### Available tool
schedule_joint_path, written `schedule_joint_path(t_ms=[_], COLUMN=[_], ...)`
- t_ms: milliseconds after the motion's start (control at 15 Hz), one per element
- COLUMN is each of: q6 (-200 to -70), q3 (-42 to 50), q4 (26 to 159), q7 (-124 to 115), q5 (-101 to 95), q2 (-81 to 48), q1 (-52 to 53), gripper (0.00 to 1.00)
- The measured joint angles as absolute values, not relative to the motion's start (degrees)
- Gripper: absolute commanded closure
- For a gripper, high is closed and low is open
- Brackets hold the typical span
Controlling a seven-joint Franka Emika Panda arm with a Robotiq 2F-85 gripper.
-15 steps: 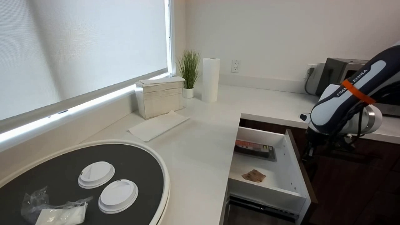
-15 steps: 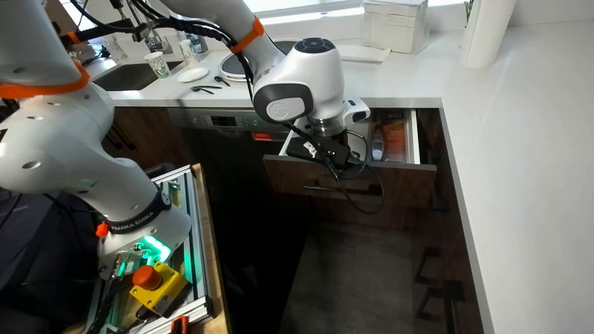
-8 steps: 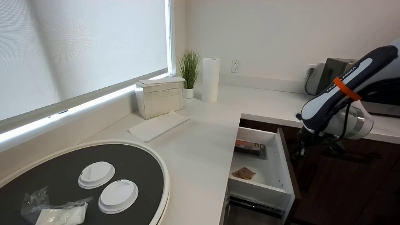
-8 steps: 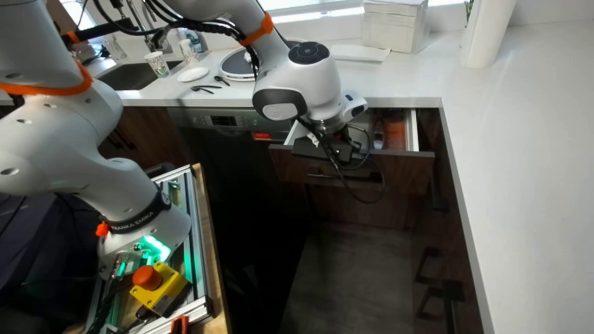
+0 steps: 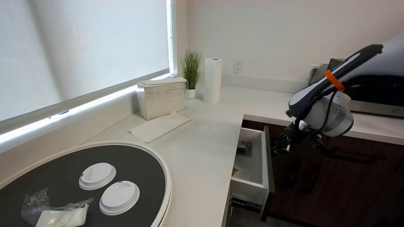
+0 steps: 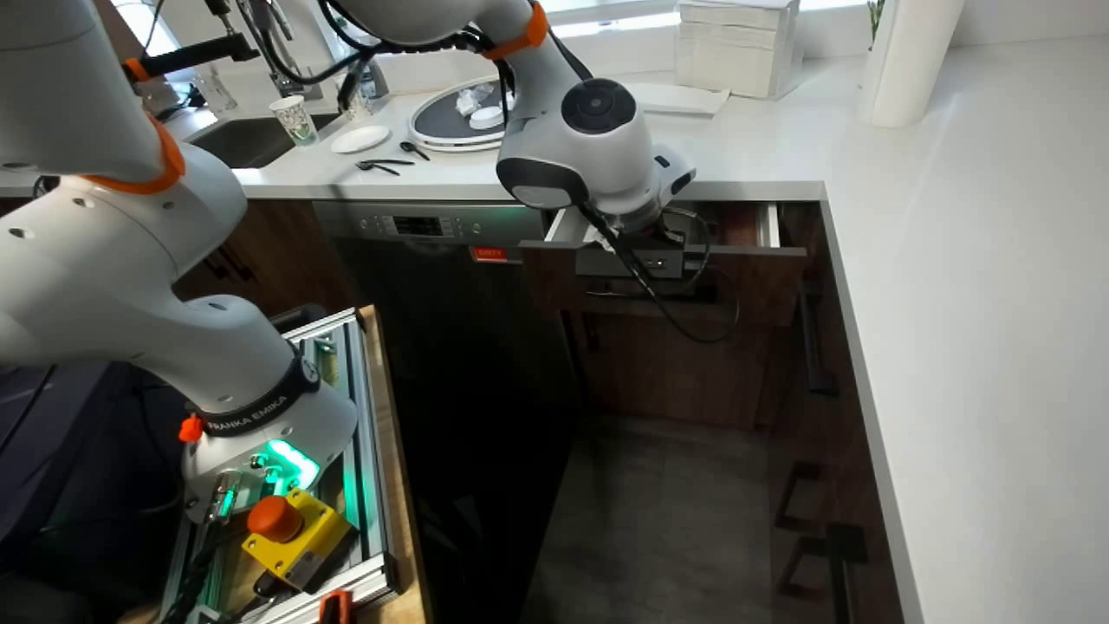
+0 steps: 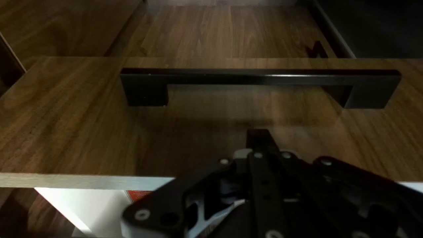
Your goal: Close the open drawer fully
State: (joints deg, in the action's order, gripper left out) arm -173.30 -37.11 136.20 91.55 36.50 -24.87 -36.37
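The drawer [image 5: 269, 176] stands partly open in both exterior views, its dark wood front panel [image 6: 758, 286] pulled out from under the counter. Its white inner side shows below the panel in the wrist view [image 7: 99, 205]. My gripper [image 5: 280, 148] is at the outer face of the front panel, fingers pointing at it. In the wrist view the fingertips [image 7: 259, 135] are together with nothing between them, close to the panel below the dark bar handle [image 7: 257, 77] as pictured. Whether they touch the panel I cannot tell. In an exterior view the fingers are hidden behind the gripper body [image 6: 637, 260].
The white counter [image 5: 202, 151] edges the drawer opening. A dishwasher [image 6: 416, 227] stands beside the drawer, and cabinets with bar handles [image 6: 813, 347] stand on its other side. A packet [image 5: 244, 147] lies inside the drawer. A cable [image 6: 684, 325] hangs from the wrist.
The drawer has slid inward toward the cabinet, its front panel now nearer the counter. My gripper has moved with it in the same direction and tilted. The arm has reached farther forward.
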Motion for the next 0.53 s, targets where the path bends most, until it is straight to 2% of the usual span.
schedule_joint_path(t_ms=[267,533], q6=[-173.76,-174.29], q3=[-42.52,-43.39], q4=[131.64,129.05], q7=[95.6,96.43], q5=[36.6,36.6], q2=[-31.31,-34.45], q1=[-40.53,-41.04], gripper=[0.99,0.99])
